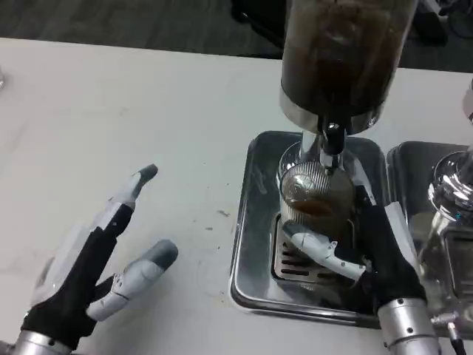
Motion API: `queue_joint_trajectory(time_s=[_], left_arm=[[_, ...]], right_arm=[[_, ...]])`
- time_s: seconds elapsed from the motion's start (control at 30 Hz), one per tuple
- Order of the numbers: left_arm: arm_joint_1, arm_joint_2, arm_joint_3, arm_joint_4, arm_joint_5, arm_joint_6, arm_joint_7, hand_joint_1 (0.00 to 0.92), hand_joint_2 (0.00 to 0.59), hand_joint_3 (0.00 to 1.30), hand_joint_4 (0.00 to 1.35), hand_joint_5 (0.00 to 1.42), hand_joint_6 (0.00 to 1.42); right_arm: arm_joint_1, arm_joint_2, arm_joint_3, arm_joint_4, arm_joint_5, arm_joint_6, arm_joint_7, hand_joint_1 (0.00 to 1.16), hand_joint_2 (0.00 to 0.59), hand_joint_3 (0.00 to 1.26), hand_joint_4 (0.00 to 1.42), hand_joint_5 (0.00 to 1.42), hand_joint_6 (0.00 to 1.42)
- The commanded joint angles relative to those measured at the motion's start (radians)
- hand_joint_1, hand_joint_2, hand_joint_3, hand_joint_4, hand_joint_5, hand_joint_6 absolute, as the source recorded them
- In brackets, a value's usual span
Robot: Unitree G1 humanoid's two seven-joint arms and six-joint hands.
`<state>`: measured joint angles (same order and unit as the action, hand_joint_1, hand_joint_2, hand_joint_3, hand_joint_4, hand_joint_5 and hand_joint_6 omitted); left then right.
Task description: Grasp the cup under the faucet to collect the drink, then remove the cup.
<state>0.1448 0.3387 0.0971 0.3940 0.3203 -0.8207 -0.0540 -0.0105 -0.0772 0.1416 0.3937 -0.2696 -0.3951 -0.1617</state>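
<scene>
A clear ribbed cup (314, 194) holding some brown drink stands on the metal drip tray (255, 244), right under the faucet (332, 144) of a tall dispenser (341, 52) filled with dark liquid. My right hand (369, 248) is open around the cup from the right, not yet gripping it, one finger at the cup's lower front. My left hand (103, 255) is held open above the white table to the left of the tray, holding nothing, fingers spread.
A second metal tray (414, 170) with another dispenser's base (452, 185) stands at the right edge, close to my right forearm. The slotted grate (292, 262) lies inside the tray under the cup. White table extends left and back.
</scene>
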Motion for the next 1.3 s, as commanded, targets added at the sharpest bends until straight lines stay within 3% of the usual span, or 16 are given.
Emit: queue_joint_trajectory(time_s=[0.03,0.27,0.73,0.93,1.3], left_arm=[[-0.001,0.016,-0.010,0.017,-0.013,0.001,0.016,0.000,0.133,0.03,0.00,0.02,0.00],[0.002,0.021,-0.015,0.027,-0.020,-0.001,0.015,0.000,0.134,0.03,0.00,0.02,0.00],[0.022,0.029,-0.007,0.016,-0.044,0.001,0.018,0.000,0.134,0.04,0.00,0.02,0.00],[0.030,0.028,-0.006,0.012,-0.049,0.007,0.014,0.000,0.134,0.04,0.00,0.03,0.00],[0.026,0.032,-0.012,0.016,-0.051,0.007,0.007,0.000,0.134,0.04,0.00,0.03,0.00]], right_arm=[[0.007,0.008,0.013,0.038,0.013,0.019,0.033,0.79,0.187,0.00,0.00,0.02,0.13],[0.010,0.014,0.017,0.054,0.020,0.009,0.029,0.85,0.191,0.01,0.12,0.15,0.22],[-0.017,0.034,0.017,0.105,0.016,0.003,0.013,0.93,0.194,0.26,0.36,0.33,0.36],[-0.020,0.049,0.013,0.115,0.003,-0.010,-0.036,1.00,0.205,0.41,0.49,0.46,0.45],[-0.010,0.071,0.000,0.078,-0.034,-0.035,-0.145,1.07,0.155,0.61,0.64,0.67,0.70]])
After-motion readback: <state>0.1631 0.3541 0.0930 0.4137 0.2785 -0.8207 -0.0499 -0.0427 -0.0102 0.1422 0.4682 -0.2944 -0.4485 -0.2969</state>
